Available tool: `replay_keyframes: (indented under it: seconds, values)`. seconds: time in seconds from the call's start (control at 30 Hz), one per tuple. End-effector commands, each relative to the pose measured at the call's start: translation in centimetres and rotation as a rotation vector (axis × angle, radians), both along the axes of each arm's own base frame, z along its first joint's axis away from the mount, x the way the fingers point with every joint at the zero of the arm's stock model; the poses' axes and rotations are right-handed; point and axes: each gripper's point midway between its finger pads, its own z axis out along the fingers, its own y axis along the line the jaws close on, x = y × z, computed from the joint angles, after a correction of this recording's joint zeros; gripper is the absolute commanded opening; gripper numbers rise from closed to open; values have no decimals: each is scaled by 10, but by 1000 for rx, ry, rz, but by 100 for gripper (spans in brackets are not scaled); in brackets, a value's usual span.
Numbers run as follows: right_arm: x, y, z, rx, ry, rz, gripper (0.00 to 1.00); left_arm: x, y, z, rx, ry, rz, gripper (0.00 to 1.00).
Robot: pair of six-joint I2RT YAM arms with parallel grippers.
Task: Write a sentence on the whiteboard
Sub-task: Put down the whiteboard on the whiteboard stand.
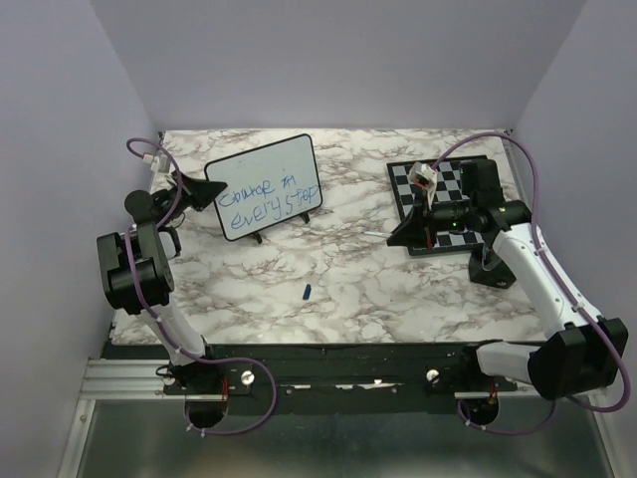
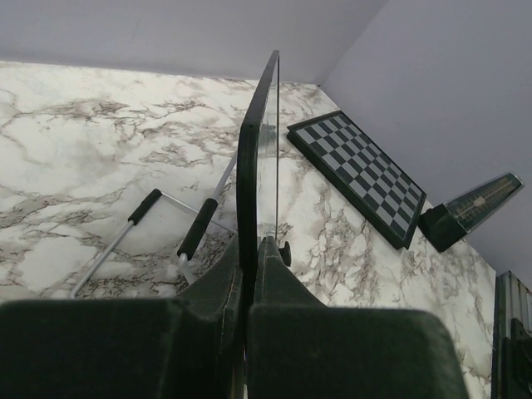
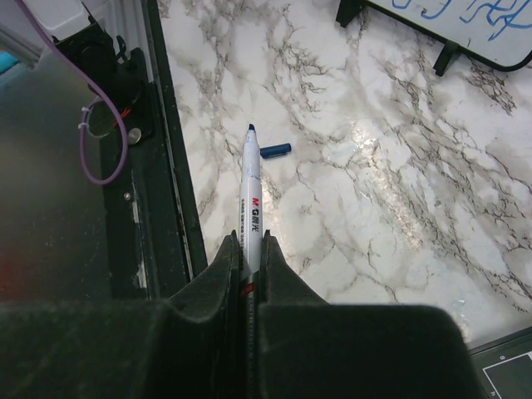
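The whiteboard [image 1: 284, 164] stands upright on small black feet at the back left of the marble table. Blue lettering, the sentence [image 1: 267, 197], fills it in two uneven lines. My left gripper [image 1: 211, 187] is shut on the board's left edge; in the left wrist view the whiteboard [image 2: 253, 150] shows edge-on, pinched in the left gripper [image 2: 250, 249]. My right gripper [image 1: 406, 232] hovers in front of the chessboard, shut on a white marker [image 3: 250, 187], uncapped, with its dark tip pointing away from the jaws of the right gripper [image 3: 248, 241]. The board's lower corner [image 3: 499, 46] shows at top right.
A blue marker cap [image 1: 307, 291] [image 3: 275, 150] lies on the table's middle front. A black-and-white chessboard [image 1: 458, 184] [image 2: 357, 170] lies at the back right. A wire stand [image 2: 199, 224] sits behind the board. A black rail [image 1: 328, 363] runs along the near edge.
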Motion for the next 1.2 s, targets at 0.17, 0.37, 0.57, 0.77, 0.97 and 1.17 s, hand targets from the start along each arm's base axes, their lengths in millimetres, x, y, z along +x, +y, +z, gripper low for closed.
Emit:
replay_keyframes:
  seconds: [0.17,0.37,0.57,0.77,0.97,1.17]
  values:
    - [4,1,-1,-7,6,1,1,0,10,31,291,-454,-49,0]
    - [5,1,-2,-8,9,-2,1,1,15,20,303,-447,-34,0]
    - [5,1,-3,-10,12,-1,1,-6,14,19,316,-451,-28,0]
    - [4,0,0,-7,2,1,1,-8,19,18,348,-458,6,1]
    - [4,0,1,-7,-3,1,0,-9,20,17,354,-459,29,10]
    - [3,1,0,-7,0,2,1,-8,21,18,346,-456,41,29]
